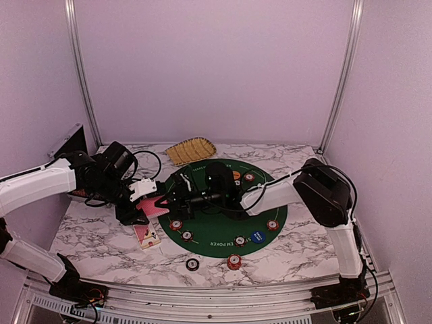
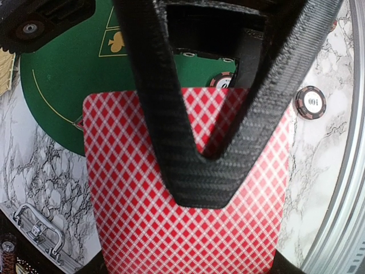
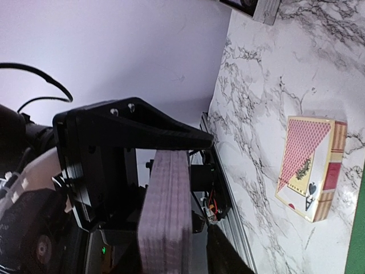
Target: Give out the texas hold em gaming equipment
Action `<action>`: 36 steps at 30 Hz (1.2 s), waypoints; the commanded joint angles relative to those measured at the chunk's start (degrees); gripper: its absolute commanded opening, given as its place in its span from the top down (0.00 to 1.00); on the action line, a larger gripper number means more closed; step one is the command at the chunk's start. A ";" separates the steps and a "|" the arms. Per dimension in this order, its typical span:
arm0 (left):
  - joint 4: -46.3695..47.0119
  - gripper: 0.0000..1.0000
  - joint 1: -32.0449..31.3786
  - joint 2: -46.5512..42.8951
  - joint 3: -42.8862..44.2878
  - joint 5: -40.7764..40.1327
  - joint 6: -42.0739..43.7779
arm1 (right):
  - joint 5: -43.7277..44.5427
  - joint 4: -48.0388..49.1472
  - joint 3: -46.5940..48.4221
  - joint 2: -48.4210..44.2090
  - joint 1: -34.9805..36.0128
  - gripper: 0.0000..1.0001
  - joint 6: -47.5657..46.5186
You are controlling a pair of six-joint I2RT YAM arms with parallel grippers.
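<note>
Trouble looks most likely at the meeting of the two arms over the left edge of the green felt mat [image 1: 216, 226]. The left gripper [image 1: 152, 204] is clamped on the side edges of the deck of red-backed cards [image 2: 142, 228], holding it in the air above the mat's rim. The right gripper [image 1: 177, 197] reaches across the felt and has the deck between its fingers. Its jaws stand partly open and are closing on the cards. If it is meant to draw one card, I judge it could pinch several, since the stack looks thick and tightly squared in the right wrist view. A pull against so firm a hold could also bend a card or drag the whole deck askew. Loose cards would then drop onto the chips below.

Walls [image 1: 216, 67] of pale lilac close the space on three sides, with metal posts [image 1: 79, 67] at the back corners. The marble table [image 1: 101, 229] is white with grey veins. A black case [image 1: 69, 143] stands at its far left and a yellow basket [image 1: 191, 150] at the back. An open card box [image 3: 311, 165] lies near the left gripper. Striped chips [image 1: 175, 224], a blue button [image 1: 256, 236] and an orange button [image 1: 236, 175] sit on the felt. A dark chip [image 1: 192, 264] lies off it, near the front.
</note>
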 commanded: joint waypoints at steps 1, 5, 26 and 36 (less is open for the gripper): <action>-0.41 1.00 -0.31 -0.46 -0.19 -0.10 0.70 | -0.61 3.84 2.73 1.30 0.43 0.74 2.06; -0.15 0.71 -0.31 -0.21 0.03 -0.52 0.31 | -0.01 6.91 2.62 1.43 0.36 0.88 3.89; 0.78 0.01 -0.31 -0.26 1.84 3.75 5.64 | 0.29 8.51 6.47 2.93 2.49 1.00 7.06; 0.80 0.12 -0.27 -1.12 2.62 3.80 5.83 | 0.51 7.65 5.17 3.15 2.38 1.00 6.37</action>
